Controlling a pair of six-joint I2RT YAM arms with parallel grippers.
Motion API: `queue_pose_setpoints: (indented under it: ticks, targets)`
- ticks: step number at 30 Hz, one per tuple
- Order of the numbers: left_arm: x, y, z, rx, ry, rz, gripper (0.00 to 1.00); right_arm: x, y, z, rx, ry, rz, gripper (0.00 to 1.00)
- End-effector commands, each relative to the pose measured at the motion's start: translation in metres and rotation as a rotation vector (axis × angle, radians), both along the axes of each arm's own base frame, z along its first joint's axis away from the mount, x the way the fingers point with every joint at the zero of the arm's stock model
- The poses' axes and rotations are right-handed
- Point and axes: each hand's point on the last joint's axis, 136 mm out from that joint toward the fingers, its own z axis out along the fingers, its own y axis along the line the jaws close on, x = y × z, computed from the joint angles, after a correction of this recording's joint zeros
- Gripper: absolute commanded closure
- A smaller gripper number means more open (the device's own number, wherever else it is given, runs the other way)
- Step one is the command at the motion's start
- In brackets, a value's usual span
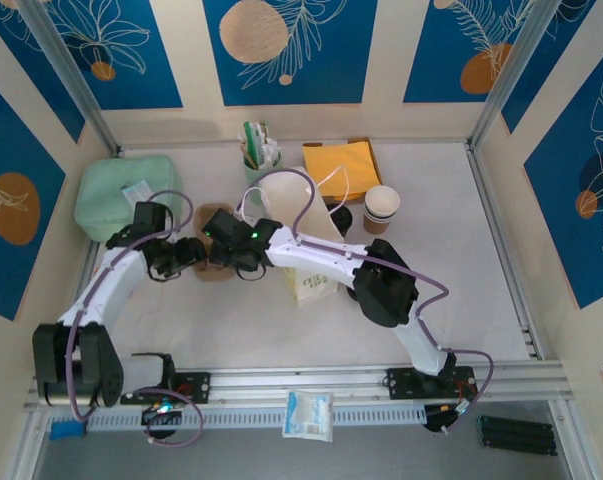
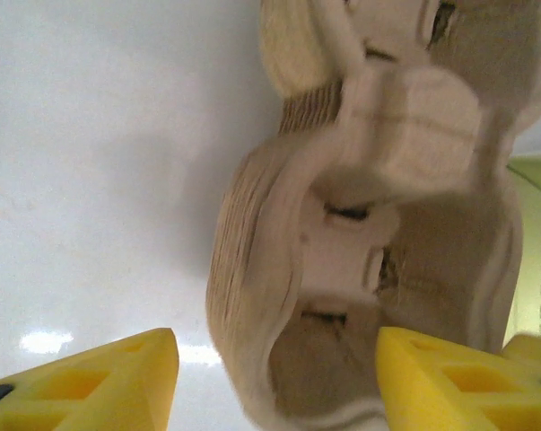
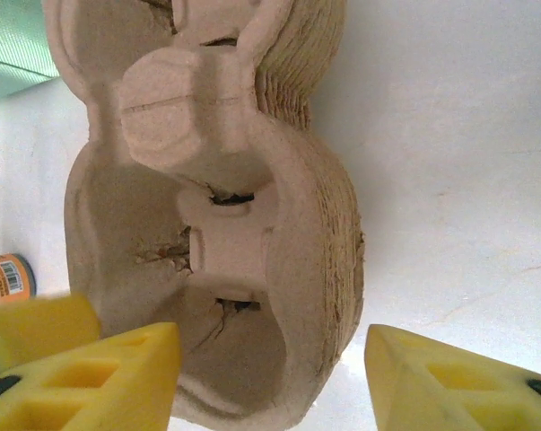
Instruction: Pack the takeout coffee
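Both left fingers (image 2: 100, 386) and right fingers (image 3: 449, 386) gape, released, astride the pulp carrier (image 2: 360, 269); takeout coffee (image 1: 382, 208) stands well apart from both.

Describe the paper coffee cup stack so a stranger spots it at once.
Start at the white paper bag mid-table. Right of it, in front of the flat orange packet, stands a nested stack of paper cups. Only it has a white rim above a brown band.

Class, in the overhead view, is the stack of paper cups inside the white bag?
No, the paper cups stand on the table, right of the white bag.
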Motion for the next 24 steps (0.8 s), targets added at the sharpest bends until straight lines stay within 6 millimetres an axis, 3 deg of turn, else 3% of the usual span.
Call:
queue_pose_setpoints:
  ticks: [1,15,24]
  targets:
    - [0.019,0.003,0.005,0.014,-0.031,-0.009,0.38,-0.009,0.007,-0.003,0.017,0.039,0.023,0.47]
    - [-0.019,0.007,-0.023,0.023,0.040,0.008,0.38,-0.007,0.016,-0.013,0.039,0.079,0.037,0.59]
    - [-0.053,-0.002,-0.021,-0.052,0.023,0.042,0.47,-0.001,0.016,-0.012,0.044,0.074,0.039,0.63]
